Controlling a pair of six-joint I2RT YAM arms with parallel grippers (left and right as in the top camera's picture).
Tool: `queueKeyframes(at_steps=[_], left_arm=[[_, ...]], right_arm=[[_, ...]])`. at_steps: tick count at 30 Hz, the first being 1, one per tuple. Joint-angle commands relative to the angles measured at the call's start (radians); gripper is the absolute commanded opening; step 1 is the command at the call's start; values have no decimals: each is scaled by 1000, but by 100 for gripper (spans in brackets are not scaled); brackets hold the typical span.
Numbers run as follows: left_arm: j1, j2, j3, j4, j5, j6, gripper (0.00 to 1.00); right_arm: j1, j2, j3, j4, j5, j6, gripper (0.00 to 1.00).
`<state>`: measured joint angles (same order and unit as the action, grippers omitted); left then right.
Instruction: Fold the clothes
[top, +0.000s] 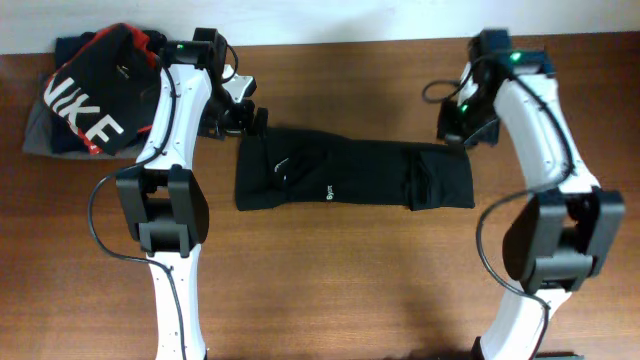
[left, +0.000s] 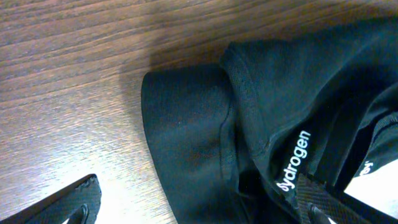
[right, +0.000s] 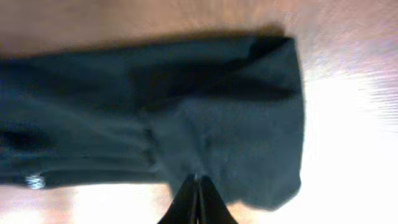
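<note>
The T-shirt (top: 350, 172) lies lengthwise, left to right, across the worktop (top: 330, 280). My right hand (top: 462, 135) pinches its right end; my left hand (top: 248, 118) hangs spread over the left end.

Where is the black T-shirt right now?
In the overhead view the black T-shirt lies as a long folded strip mid-table, between the left pincer and the right pincer.

There was one black T-shirt (top: 350, 172) on the one wooden desk (top: 350, 290). In the corner pile I could count one black-and-red NIKE garment (top: 95, 100) and one grey garment (top: 35, 140). There were two white arms, each with one hand: the left hand (top: 245, 118) and the right hand (top: 460, 136).
</note>
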<state>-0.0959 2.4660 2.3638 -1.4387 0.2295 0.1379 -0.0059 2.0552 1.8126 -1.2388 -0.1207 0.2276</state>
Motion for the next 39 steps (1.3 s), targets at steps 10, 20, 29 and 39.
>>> queueKeyframes(at_steps=[10, 20, 29, 39], left_arm=[[-2, 16, -5, -1, 14, 13, 99], [-2, 16, -5, -1, 14, 13, 99], [-2, 22, -5, 10, 14, 13, 99], [-2, 27, -5, 10, 14, 13, 99]], right_arm=[[6, 15, -352, 365, -202, 65, 4], [5, 15, -345, 480, -299, 148, 4], [-3, 10, -292, 525, -299, 147, 6], [-197, -35, 65, 111, -300, -81, 73]])
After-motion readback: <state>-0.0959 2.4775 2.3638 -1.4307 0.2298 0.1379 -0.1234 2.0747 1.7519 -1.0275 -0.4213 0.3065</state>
